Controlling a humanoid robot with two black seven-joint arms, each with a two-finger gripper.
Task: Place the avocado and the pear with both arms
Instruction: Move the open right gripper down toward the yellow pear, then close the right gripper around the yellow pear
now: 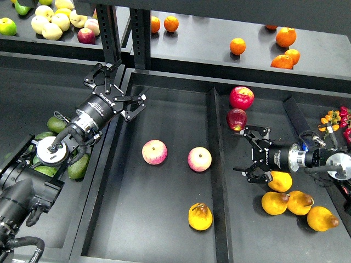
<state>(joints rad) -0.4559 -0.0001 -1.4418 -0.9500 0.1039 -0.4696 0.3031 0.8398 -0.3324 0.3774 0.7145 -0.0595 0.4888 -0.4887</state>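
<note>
A pear (200,216) lies alone at the near end of the centre tray (164,241) — well apart from both claws. The left gripper (118,90) hangs spread and empty over the tray's far-left corner, avocados (77,167) below its arm; the right gripper (251,154) — open, empty — hovers just beside more pears (279,181).

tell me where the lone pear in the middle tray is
In the head view, the pear lies at the middle tray's front right, below the two pink-yellow apples.

White lettering on arms; reads ROBOTIQ
</note>
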